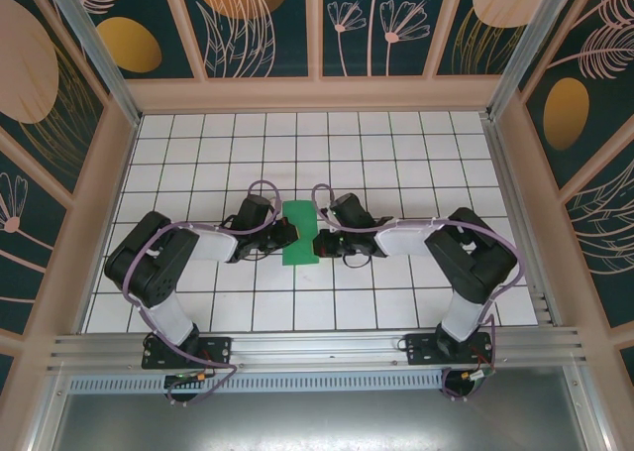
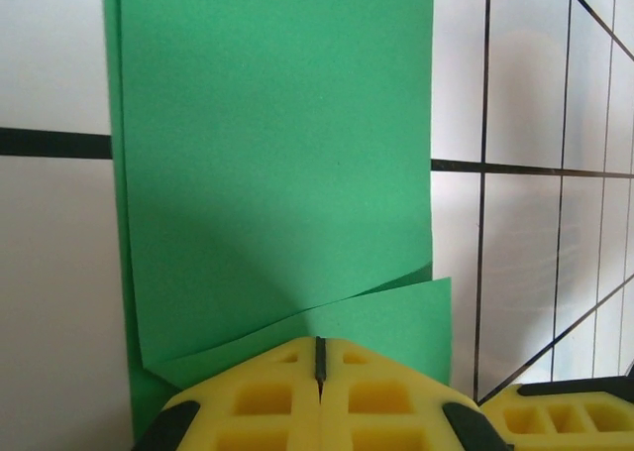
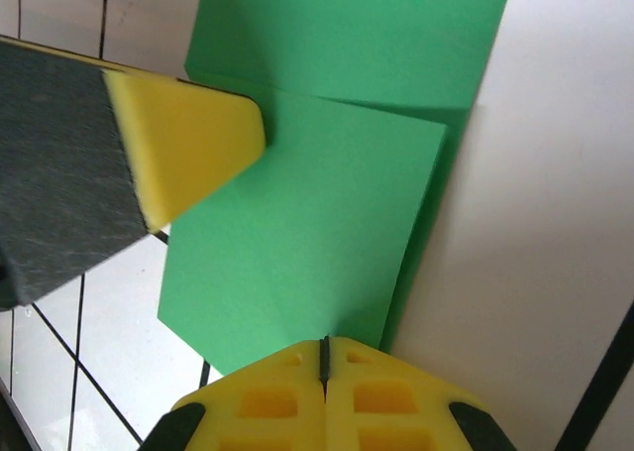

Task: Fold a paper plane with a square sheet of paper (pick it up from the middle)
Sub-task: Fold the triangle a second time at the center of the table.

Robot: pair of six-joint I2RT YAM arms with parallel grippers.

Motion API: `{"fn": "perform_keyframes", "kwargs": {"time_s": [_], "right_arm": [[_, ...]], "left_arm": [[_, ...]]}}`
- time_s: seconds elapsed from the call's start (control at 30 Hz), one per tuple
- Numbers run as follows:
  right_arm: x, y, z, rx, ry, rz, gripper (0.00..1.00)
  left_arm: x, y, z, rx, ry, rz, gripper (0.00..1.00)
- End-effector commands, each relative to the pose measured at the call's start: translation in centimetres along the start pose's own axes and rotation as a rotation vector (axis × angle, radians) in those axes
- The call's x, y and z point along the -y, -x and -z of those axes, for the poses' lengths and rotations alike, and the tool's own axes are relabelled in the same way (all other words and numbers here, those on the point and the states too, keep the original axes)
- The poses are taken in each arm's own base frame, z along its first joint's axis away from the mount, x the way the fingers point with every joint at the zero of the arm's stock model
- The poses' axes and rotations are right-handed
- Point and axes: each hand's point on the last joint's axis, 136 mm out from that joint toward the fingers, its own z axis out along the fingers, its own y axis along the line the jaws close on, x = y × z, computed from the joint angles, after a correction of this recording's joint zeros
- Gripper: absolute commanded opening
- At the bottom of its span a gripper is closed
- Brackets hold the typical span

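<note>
Between the left claw (image 2: 319,357) and right claw (image 3: 324,357), both squeezed together, the paper (image 2: 277,154) may skid crooked under their push.

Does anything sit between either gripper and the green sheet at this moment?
Nothing visible does. The left gripper and right gripper, both shut, have their fingertips right at the partly folded green sheet, coming in from opposite sides as it lies on the grid table.

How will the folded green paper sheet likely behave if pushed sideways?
Probably floppy: the thin bright green folded paper shows layers lifting apart at the flap edge. Likely light, so it may slide across the smooth white gridded table.
</note>
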Motion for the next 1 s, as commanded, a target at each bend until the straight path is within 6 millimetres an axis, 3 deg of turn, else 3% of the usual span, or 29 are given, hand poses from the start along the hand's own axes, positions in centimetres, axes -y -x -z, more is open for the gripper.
{"fn": "perform_keyframes", "kwargs": {"time_s": [0.0, 0.07, 0.2, 0.4, 0.7, 0.73, 0.97], "right_arm": [[-0.5, 0.0, -0.4, -0.018, 0.025, 0.022, 0.0], [0.2, -0.4, -0.6, -0.036, -0.004, 0.027, 0.0], [1.7, -1.0, -1.0, -0.068, -0.067, 0.02, 0.0], [2.3, -1.5, -1.2, -0.081, -0.084, 0.007, 0.0], [2.8, -1.8, -1.3, -0.095, -0.103, 0.009, 0.0], [2.8, -1.8, -1.4, -0.095, -0.107, 0.009, 0.0], [4.6, -2.9, -1.4, -0.125, -0.179, 0.019, 0.0]], "left_arm": [[-0.3, 0.1, 0.8, 0.02, 0.028, -0.009, 0.06], [0.2, 0.9, 1.2, 0.058, 0.021, -0.011, 0.13], [2.1, 1.8, 2.2, 0.125, -0.063, -0.017, 0.17], [3.9, 0.3, 2.2, 0.101, -0.113, -0.036, 0.16], [3.0, -2.5, -0.5, -0.033, -0.088, -0.043, 0.08], [2.2, -2.9, -1.2, -0.055, -0.063, -0.036, 0.07], [-0.1, -1.9, -1.8, -0.045, 0.067, -0.071, 0.1]]}}
